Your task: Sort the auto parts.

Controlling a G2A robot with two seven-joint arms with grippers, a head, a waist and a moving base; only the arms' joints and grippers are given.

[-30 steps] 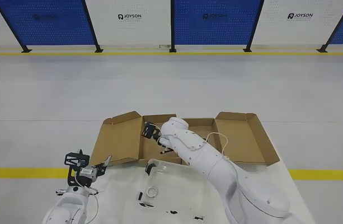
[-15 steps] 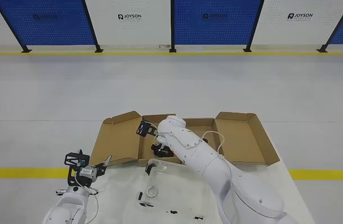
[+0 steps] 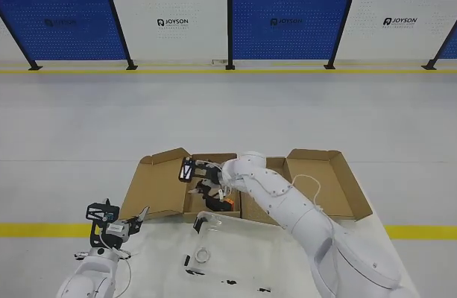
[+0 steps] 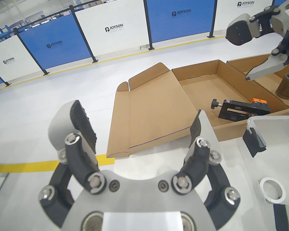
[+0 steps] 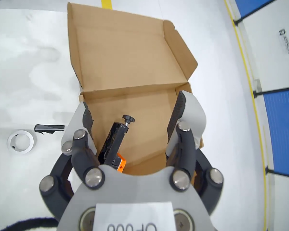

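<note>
**Right claw open over the left box, clamp lying inside**

Surroundings. A white table (image 3: 157,257) carried two open cardboard boxes side by side at its far edge. The left box (image 3: 162,186) had its flap folded outward, and the second box (image 3: 325,186) sat beside it. A clear bin (image 3: 206,217) stood just in front of the left box. It held a white ring (image 3: 203,255), and a few small black pieces were stuck on its rim. Blue and white barrier panels (image 3: 288,30) lined the far side of the floor, and a yellow floor line (image 3: 34,229) ran past the table.

Task part. A black clamp (image 3: 217,200) with an orange tab lay flat on the floor of the left box, near the wall next to the bin. Its knob end pointed toward the flap.

Grippers. The right gripper (image 5: 132,103) hung above the clamp with jaws wide apart and nothing between them. The left gripper (image 4: 137,116) sat over the table's left corner, well apart from the boxes, also spread and empty.

Obstruction. From above, the right arm lay across the seam between the two boxes.

View differences. The left wrist view looked in from the side. It showed the right gripper raised clear of the clamp, and a dark cylinder (image 4: 287,86) standing upright in the second box. The right wrist view looked straight down between its own fingers (image 5: 86,118) onto the clamp.
</note>
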